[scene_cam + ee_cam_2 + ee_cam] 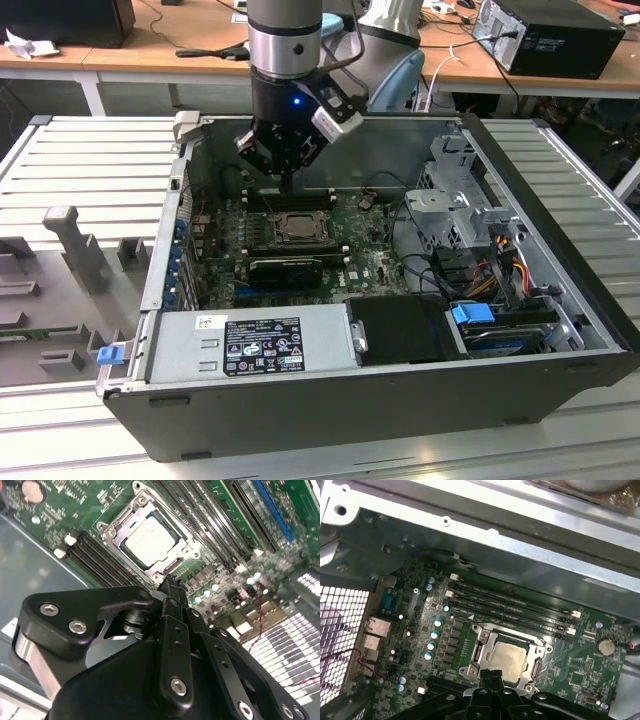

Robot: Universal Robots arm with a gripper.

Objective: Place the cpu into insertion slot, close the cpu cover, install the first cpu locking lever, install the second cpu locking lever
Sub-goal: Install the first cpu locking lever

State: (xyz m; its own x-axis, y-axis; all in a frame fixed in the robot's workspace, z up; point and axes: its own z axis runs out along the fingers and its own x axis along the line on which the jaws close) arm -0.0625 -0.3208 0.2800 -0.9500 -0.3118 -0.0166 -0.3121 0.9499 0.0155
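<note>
The cpu lies flat in the insertion slot, silver-grey top up. The cpu cover is folded down around it as a silvery frame. How the locking levers sit along the socket's sides I cannot tell. My gripper hangs just above the socket's edge on the memory-slot side. Its black fingers are pressed together, shut, with nothing between them. It touches neither chip nor cover.
Black memory slots run alongside the socket. A black card lies beside it, toward the grey power supply box. A metal drive cage and loose cables fill the exterior view's right. Case walls surround the board.
</note>
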